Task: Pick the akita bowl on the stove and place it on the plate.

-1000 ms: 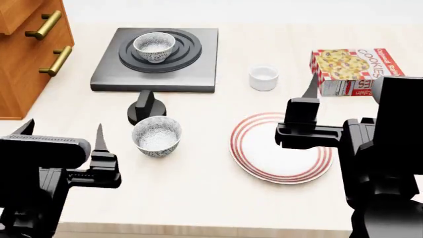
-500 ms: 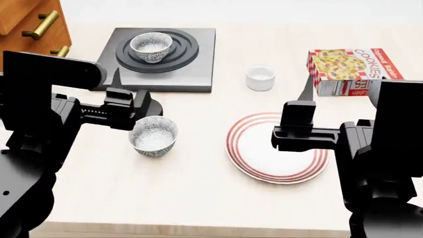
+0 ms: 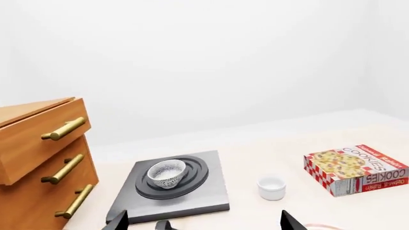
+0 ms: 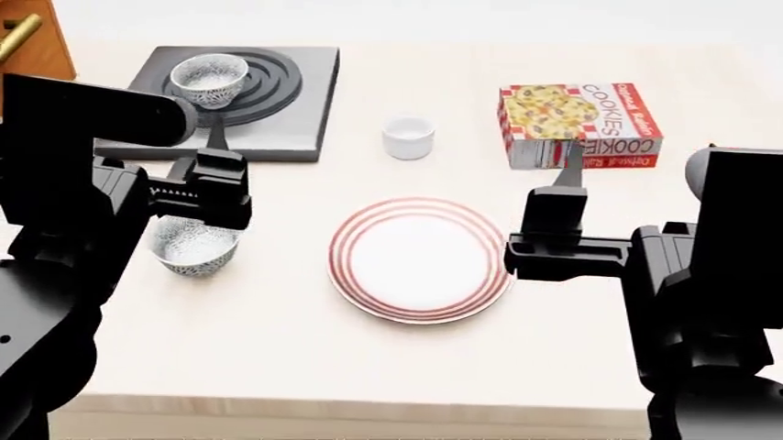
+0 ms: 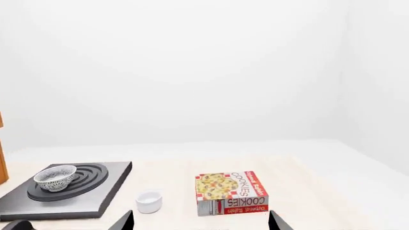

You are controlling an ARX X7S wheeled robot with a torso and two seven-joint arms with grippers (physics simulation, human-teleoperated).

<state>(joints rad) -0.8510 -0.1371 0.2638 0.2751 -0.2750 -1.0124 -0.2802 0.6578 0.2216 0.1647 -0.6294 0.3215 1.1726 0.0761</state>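
Two grippers are nearest to us, and both hold nothing: our left gripper (image 4: 196,165) has its fingers spread apart above the table (image 4: 306,357), and our right gripper (image 4: 566,183) is also spread wide, beside the plate (image 4: 423,258). Under our left arm we see a second speckled bowl (image 4: 192,246) standing on the table, partly hidden. The plate lies bare in the middle. Farther, a small white cup (image 4: 409,137) stands between the stove (image 4: 306,101) and the cookie box (image 4: 575,124). On the stove's ring burner sits the akita bowl (image 4: 209,79), upright. At the far left corner we see a wooden drawer cabinet (image 3: 45,158).
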